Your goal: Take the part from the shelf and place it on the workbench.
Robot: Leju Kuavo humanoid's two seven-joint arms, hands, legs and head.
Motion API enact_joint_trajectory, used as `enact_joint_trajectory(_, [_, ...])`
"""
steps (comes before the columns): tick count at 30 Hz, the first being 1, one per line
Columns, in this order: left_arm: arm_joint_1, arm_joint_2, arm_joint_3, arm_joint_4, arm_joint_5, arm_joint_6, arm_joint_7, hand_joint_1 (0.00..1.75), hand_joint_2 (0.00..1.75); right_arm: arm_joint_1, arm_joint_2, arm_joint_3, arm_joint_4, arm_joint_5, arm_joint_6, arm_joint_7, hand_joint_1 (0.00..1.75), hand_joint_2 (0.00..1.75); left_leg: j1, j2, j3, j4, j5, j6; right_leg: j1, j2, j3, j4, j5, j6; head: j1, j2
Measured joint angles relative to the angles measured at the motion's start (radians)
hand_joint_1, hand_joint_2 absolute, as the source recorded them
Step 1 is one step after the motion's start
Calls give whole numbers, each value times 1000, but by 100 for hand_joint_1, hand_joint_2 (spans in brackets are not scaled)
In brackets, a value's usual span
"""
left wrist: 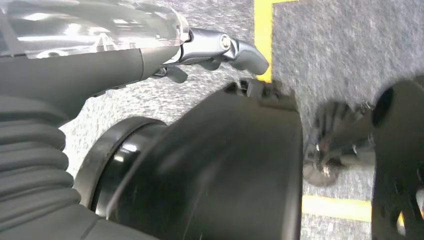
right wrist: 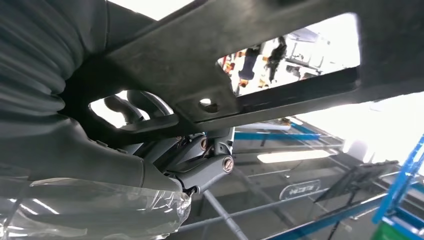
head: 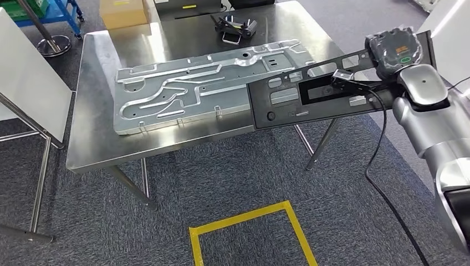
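holding the long black part (head: 332, 91) tight in the right hand (head: 394, 51), up over the workbench's (head: 100, 138) right front corner. off the shelf already, not set down yet. cannot tell about the left hand (left wrist: 220, 47).

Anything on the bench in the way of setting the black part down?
Yes. The silver stamped panel covers most of the workbench, lying right under the black part that the right hand holds. A small black tool sits at the far edge.
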Motion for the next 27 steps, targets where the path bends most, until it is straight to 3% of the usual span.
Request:
enact_joint_trajectory(2, [0,0,5,0,-4,-1,0,0,175,-46,0,20,2,9,26,2,175,175,3,-9,-5,28,-16,-11,-2,13,8,-1,-4,-12,0,0])
enact_joint_trajectory(3, [0,0,8,0,-6,0,-1,0,175,-73,1,32,3,16,40,3,175,175,5,-18,-23,65,-35,-16,-3,19,12,-1,-7,-18,0,0])
enact_joint_trajectory(6, [3,0,18,0,-9,3,-3,0,175,-156,8,74,9,36,88,6,175,175,11,-32,-125,258,-118,-20,0,40,24,-2,-20,-27,0,0])
enact_joint_trajectory(7, [6,0,20,0,-10,4,-4,0,175,-176,10,90,13,40,104,7,175,175,12,-32,-152,299,-127,-19,2,48,32,-2,-25,-29,0,0])
enact_joint_trajectory(8, [8,0,22,0,-12,6,-4,0,175,-194,12,105,18,44,118,7,175,175,12,-32,-163,303,-113,-17,5,55,41,-2,-32,-29,0,0])
enact_joint_trajectory(9, [9,0,23,0,-13,7,-5,0,175,-211,15,120,22,48,129,7,175,175,12,-33,-161,273,-76,-14,7,62,51,-2,-38,-29,0,0])
enact_joint_trajectory(11, [11,1,26,0,-15,9,-5,0,175,-252,19,147,32,53,145,9,175,175,10,-49,-132,146,28,-1,11,74,69,-3,-50,-28,0,0])
enact_joint_trajectory(13, [14,3,30,0,-16,9,-5,0,175,-297,22,173,43,53,156,12,175,175,5,-68,-105,48,76,14,8,87,75,-4,-58,-21,0,0])
enact_joint_trajectory(16, [15,4,39,0,-14,8,-3,0,175,-332,20,196,54,50,164,13,175,175,5,-64,-79,1,73,22,4,102,78,-7,-67,-3,0,0])
enact_joint_trajectory(18, [11,3,50,0,4,7,0,0,175,-346,13,205,58,43,161,13,175,175,10,-54,-60,-18,74,25,6,87,66,26,-90,6,0,0])
enact_joint_trajectory(21, [8,-1,90,0,76,1,4,0,175,-359,1,220,63,22,154,14,175,175,11,-40,-41,-27,65,31,4,53,-35,202,-157,20,1,0])
enact_joint_trajectory(22, [8,-2,109,0,104,-2,5,0,175,-357,-3,225,64,15,153,14,175,175,11,-36,-37,-24,59,31,1,48,-68,250,-163,24,1,0])
enact_joint_trajectory(23, [8,-2,129,0,131,-4,5,0,175,-353,-6,230,64,9,151,15,175,175,11,-31,-31,-21,51,30,-2,44,-85,264,-148,28,1,0])
enact_joint_trajectory(24, [8,-2,150,0,156,-8,4,0,175,-349,-9,234,64,3,150,15,175,175,11,-27,-25,-16,43,29,-4,40,-83,241,-115,31,1,0])
enact_joint_trajectory(26, [6,-4,193,0,190,-14,5,0,175,-345,-10,241,65,-6,140,19,175,175,10,-18,-14,-2,21,23,-5,19,-36,118,-31,32,1,0])
enact_joint_trajectory(27, [5,-4,212,0,199,-17,7,0,175,-344,-10,246,66,-9,133,22,175,175,8,-14,-12,7,11,18,-1,7,-14,63,-9,28,1,0])
